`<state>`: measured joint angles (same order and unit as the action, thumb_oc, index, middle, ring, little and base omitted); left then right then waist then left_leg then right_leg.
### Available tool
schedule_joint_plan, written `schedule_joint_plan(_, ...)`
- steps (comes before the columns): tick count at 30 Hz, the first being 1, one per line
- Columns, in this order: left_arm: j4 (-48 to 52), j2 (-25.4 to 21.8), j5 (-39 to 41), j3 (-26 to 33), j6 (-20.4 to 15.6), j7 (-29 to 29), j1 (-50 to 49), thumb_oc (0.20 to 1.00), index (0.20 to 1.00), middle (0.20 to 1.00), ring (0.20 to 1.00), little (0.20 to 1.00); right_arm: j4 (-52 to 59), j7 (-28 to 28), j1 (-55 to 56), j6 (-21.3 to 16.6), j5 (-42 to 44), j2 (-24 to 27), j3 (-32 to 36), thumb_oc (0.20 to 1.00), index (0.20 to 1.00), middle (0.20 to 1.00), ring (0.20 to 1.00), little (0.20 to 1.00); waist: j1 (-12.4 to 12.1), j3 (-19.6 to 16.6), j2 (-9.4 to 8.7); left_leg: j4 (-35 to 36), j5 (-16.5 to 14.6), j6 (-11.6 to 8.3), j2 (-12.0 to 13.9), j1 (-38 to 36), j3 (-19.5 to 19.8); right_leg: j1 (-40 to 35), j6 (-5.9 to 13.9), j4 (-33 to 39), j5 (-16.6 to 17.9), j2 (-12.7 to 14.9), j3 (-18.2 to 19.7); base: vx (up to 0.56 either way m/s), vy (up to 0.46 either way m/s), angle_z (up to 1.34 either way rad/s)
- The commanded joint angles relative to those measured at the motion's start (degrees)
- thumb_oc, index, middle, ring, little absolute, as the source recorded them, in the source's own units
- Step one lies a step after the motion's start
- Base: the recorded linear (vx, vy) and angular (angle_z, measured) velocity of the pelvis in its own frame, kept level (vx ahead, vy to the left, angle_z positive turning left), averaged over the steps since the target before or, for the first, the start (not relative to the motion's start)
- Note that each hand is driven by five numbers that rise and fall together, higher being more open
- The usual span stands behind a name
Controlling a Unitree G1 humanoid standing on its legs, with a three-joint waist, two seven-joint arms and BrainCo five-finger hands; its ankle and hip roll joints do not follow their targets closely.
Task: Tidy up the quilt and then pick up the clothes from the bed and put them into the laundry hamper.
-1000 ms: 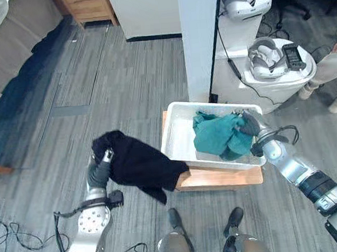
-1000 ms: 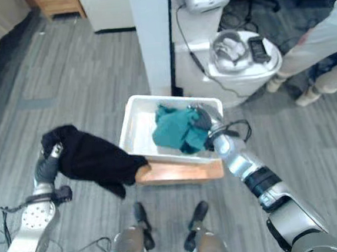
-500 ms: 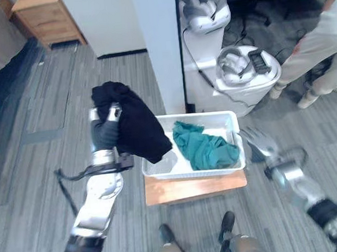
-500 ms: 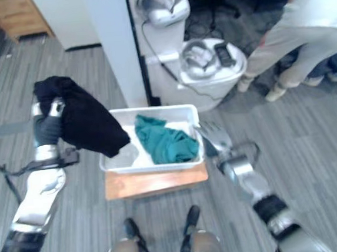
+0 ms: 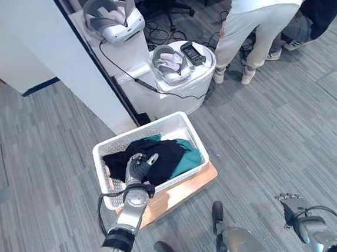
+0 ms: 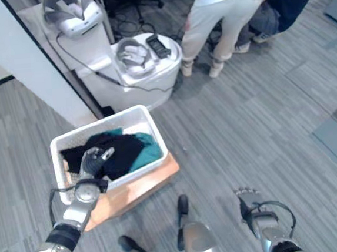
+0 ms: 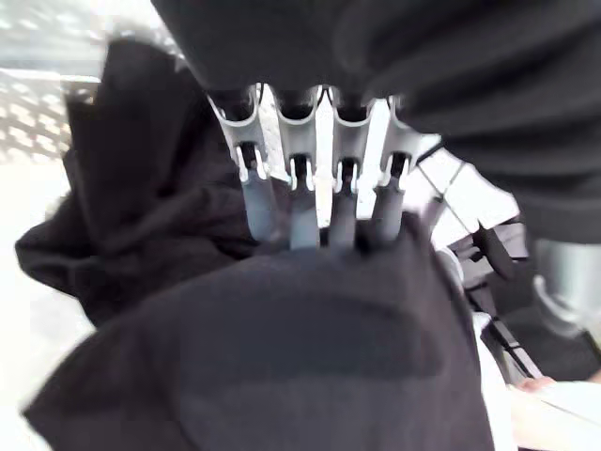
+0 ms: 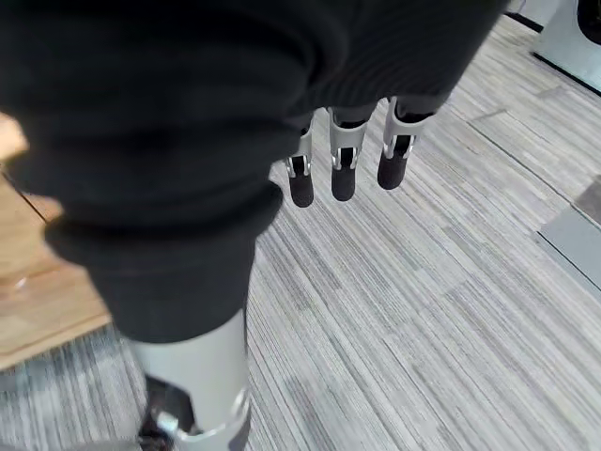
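The white laundry hamper (image 5: 142, 130) stands on a low wooden cabinet (image 5: 183, 191). A black garment (image 5: 164, 152) lies inside it on top of a teal garment (image 5: 190, 159). My left hand (image 5: 138, 169) rests in the hamper on the black garment (image 7: 310, 357). In the left wrist view its fingers (image 7: 291, 193) run straight down, with their tips sunk behind a fold of the cloth. Low on the right, my right hand (image 5: 290, 205) hangs over the grey floor, its fingers (image 8: 343, 164) straight and holding nothing.
Behind the hamper stands a white round stand (image 5: 182, 80) with headsets and a black device on it. A white pillar (image 5: 39, 66) rises at the left. Two people (image 5: 258, 6) are at the back right. Grey plank floor (image 5: 274, 122) spreads to the right.
The camera has swung right. The black garment, held aloft by my left hand, now lies in the hamper over the teal one. My right hand has dropped away from the hamper.
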<state>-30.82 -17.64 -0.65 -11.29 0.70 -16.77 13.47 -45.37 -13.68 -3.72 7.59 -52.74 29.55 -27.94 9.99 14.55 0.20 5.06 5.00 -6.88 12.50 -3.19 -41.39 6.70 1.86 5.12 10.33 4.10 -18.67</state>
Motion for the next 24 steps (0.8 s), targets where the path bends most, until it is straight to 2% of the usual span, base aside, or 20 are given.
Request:
schedule_joint_plan(1,8.1,-4.1,7.6,2.8,-4.3,-0.6,3.2,1.000,1.000,1.000,1.000,1.000,2.9,-1.3,-3.0,0.1,3.6,-1.0,0.8,1.000,1.000,1.000,1.000,1.000,-2.3,1.2,0.52,-0.1,-7.1,-0.57,0.1,-1.4,3.4,-5.0,7.08,-0.1,-11.2,4.9,-4.4,0.06,-0.027,0.21)
schedule_joint_plan(7,15.3,-9.3,11.3,10.7,-8.5,-5.2,0.2,1.000,1.000,1.000,1.000,1.000,2.4,-1.3,-0.4,-1.9,7.2,-1.5,3.0,1.000,1.000,1.000,1.000,1.000,-5.0,-0.9,0.20,-0.1,-7.3,-0.83,0.1,-3.7,5.0,-9.2,6.66,-0.1,-12.0,4.5,-6.0,0.05,-0.027,0.27)
schedule_joint_plan(8,15.3,-9.3,11.3,10.7,-8.5,-5.2,0.2,1.000,1.000,1.000,1.000,1.000,2.3,-1.3,-0.4,-1.9,7.2,-1.6,3.0,1.000,1.000,1.000,1.000,1.000,-4.9,-0.8,0.18,-0.1,-7.3,-0.83,0.1,-3.8,5.0,-9.2,6.66,-0.1,-12.0,4.5,-6.0,0.03,-0.030,0.19)
schedule_joint_plan(10,14.5,-10.6,12.7,14.9,-9.5,-7.0,-3.1,1.000,1.000,1.000,1.000,1.000,-1.1,-1.0,0.0,-2.2,8.7,-2.9,3.6,1.000,1.000,1.000,1.000,1.000,-6.4,-1.8,-0.10,-0.1,-7.3,-0.98,0.2,-4.7,5.7,-10.7,6.48,-0.1,-12.3,4.3,-6.7,0.02,-0.031,0.17)
schedule_joint_plan(13,11.9,-9.8,14.8,17.7,-9.5,-6.7,-7.6,1.000,1.000,1.000,1.000,1.000,-3.8,-0.8,0.0,-2.4,9.5,-4.1,3.9,1.000,1.000,1.000,1.000,1.000,-7.3,-2.5,-0.32,-0.1,-7.4,-1.06,0.3,-5.5,6.0,-11.7,6.30,-0.1,-12.6,4.2,-7.0,0.02,-0.004,0.13)
schedule_joint_plan(15,1.5,-5.2,20.2,21.4,-7.8,-4.7,-16.1,1.000,1.000,1.000,1.000,1.000,-8.4,0.2,-0.6,-2.0,12.2,-6.5,5.5,1.000,1.000,1.000,1.000,1.000,-8.9,-3.6,-0.65,-0.1,-7.4,-0.95,0.4,-6.4,6.5,-13.1,5.92,-0.1,-13.1,3.9,-7.6,0.02,0.012,0.10)
schedule_joint_plan(18,-4.6,-3.8,20.7,21.4,-6.9,-3.5,-17.6,1.000,1.000,1.000,1.000,1.000,-9.8,0.4,-1.2,-1.8,12.6,-7.2,5.5,1.000,1.000,1.000,1.000,1.000,-9.3,-4.0,-0.77,-0.1,-7.5,-0.95,0.5,-6.6,6.6,-13.3,5.84,-0.1,-13.2,3.8,-7.8,0.01,0.009,0.06)
schedule_joint_plan(19,-9.2,-2.8,20.1,21.4,-5.7,-2.5,-19.0,1.000,1.000,1.000,1.000,1.000,-10.4,0.5,-1.4,-1.6,13.1,-7.6,5.8,1.000,1.000,1.000,1.000,1.000,-9.6,-4.3,-0.88,-0.1,-7.5,-0.92,0.5,-6.7,6.6,-13.5,5.76,-0.1,-13.3,3.8,-7.9,0.02,0.036,0.09)
schedule_joint_plan(20,-18.1,-1.1,17.9,20.9,-3.8,-1.0,-20.6,1.000,1.000,1.000,1.000,1.000,-11.7,0.6,-1.6,-1.5,15.7,-8.6,6.8,1.000,1.000,1.000,1.000,1.000,-9.9,-4.7,-1.11,-0.1,-7.5,-0.84,0.5,-7.0,6.6,-13.7,5.67,-0.1,-13.4,3.8,-8.0,0.02,0.038,0.07)
schedule_joint_plan(21,-23.3,-0.1,16.2,20.6,-2.7,-0.2,-21.4,1.000,1.000,1.000,1.000,1.000,-12.4,0.5,-1.6,-1.6,17.3,-9.3,7.3,1.000,1.000,1.000,1.000,1.000,-10.0,-4.9,-1.23,-0.1,-7.6,-0.78,0.6,-7.1,6.6,-13.8,5.65,-0.1,-13.4,3.8,-8.0,0.01,0.032,0.02)
schedule_joint_plan(22,-23.7,-0.1,16.2,20.5,-3.0,-0.1,-21.2,1.000,1.000,1.000,1.000,1.000,-12.5,0.4,-1.6,-1.7,17.4,-9.3,7.3,1.000,1.000,1.000,1.000,1.000,-10.1,-4.9,-1.22,-0.1,-7.6,-0.78,0.6,-7.1,6.5,-13.8,5.65,-0.1,-13.4,3.8,-8.0,0.00,0.000,0.00)
schedule_joint_plan(23,-31.7,1.5,13.3,19.9,-1.2,0.7,-22.2,1.000,1.000,1.000,1.000,1.000,-14.0,0.5,-1.4,-1.7,19.5,-11.0,7.6,1.000,1.000,1.000,1.000,1.000,-10.3,-5.3,-1.41,-0.1,-7.9,-0.70,0.5,-7.3,6.5,-14.0,5.64,-0.1,-13.5,3.7,-8.0,0.00,0.000,0.00)
schedule_joint_plan(24,-35.5,2.1,12.5,19.8,-0.5,1.1,-22.4,1.000,1.000,1.000,1.000,1.000,-14.6,0.6,-1.4,-1.8,20.3,-11.7,7.7,1.000,1.000,1.000,1.000,1.000,-10.4,-5.5,-1.48,-0.1,-7.9,-0.69,0.5,-7.3,6.5,-14.0,5.64,-0.1,-13.5,3.7,-8.0,0.00,0.000,0.00)
